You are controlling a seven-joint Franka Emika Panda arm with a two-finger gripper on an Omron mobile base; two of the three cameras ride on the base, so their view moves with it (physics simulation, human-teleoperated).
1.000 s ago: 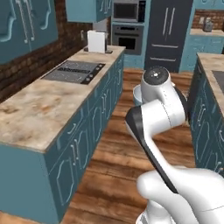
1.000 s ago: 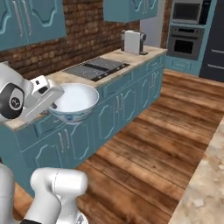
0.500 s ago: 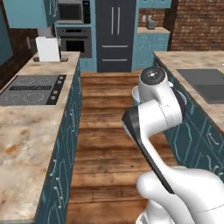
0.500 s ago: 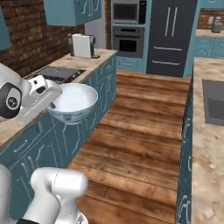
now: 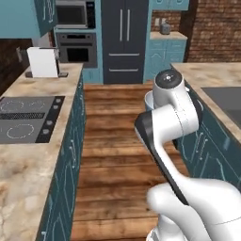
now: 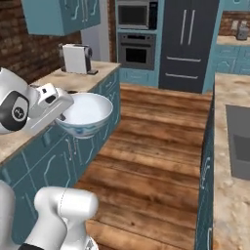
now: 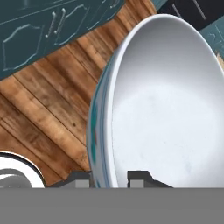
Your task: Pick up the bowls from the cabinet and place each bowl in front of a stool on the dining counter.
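Meanwhile fingers pinch white bowl rim above wood floor, between teal counters.

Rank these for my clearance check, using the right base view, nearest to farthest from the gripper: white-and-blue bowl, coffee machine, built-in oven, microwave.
1. The white-and-blue bowl, its rim clamped in the gripper, out over the floor beside the left counter.
2. The coffee machine, on the left counter behind it.
3. and 4. The built-in oven and the microwave above it, on the far wall; too close to call.
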